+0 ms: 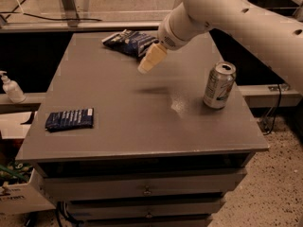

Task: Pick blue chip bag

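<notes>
The blue chip bag (127,42) lies crumpled at the far edge of the grey table (118,103), dark blue foil with white print. My gripper (149,62) hangs above the table just right of and in front of the bag, its cream fingers pointing down and left. It holds nothing that I can see. The white arm reaches in from the upper right.
A silver soda can (219,85) stands upright near the table's right edge. A flat rectangular dark blue packet (69,119) lies near the front left corner. A soap bottle (10,87) stands on a ledge to the left. Drawers sit below the tabletop.
</notes>
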Controlling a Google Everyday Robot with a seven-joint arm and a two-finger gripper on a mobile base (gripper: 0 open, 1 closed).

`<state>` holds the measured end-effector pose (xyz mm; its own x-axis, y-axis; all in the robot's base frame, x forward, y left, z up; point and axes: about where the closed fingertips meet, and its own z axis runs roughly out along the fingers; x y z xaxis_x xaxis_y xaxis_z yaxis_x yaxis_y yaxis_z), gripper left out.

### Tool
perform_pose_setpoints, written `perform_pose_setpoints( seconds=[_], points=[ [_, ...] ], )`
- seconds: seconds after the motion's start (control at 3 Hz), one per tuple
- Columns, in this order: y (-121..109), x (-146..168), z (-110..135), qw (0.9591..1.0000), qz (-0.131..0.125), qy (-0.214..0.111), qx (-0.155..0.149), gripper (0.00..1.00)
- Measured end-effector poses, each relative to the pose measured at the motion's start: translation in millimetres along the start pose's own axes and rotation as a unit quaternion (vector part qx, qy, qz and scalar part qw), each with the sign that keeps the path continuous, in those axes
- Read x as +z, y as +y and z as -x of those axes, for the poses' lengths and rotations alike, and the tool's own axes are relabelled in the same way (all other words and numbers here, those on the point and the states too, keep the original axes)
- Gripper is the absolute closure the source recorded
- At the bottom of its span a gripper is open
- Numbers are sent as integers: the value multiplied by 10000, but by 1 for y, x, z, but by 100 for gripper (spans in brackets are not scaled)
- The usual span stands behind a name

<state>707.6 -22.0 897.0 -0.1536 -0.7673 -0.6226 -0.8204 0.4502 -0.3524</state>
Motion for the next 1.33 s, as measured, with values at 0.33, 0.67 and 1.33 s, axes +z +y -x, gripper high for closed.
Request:
perform_pose_setpoints(
  seconds=[0.33, 0.67, 1.33],
  points=[
    [-12, 25, 8, 9999, -63, -53, 133, 0],
    [-24, 51, 16, 9996, -81, -58, 248, 0],
    [-38, 95, 31, 9990, -112, -70, 425, 0]
  ],
)
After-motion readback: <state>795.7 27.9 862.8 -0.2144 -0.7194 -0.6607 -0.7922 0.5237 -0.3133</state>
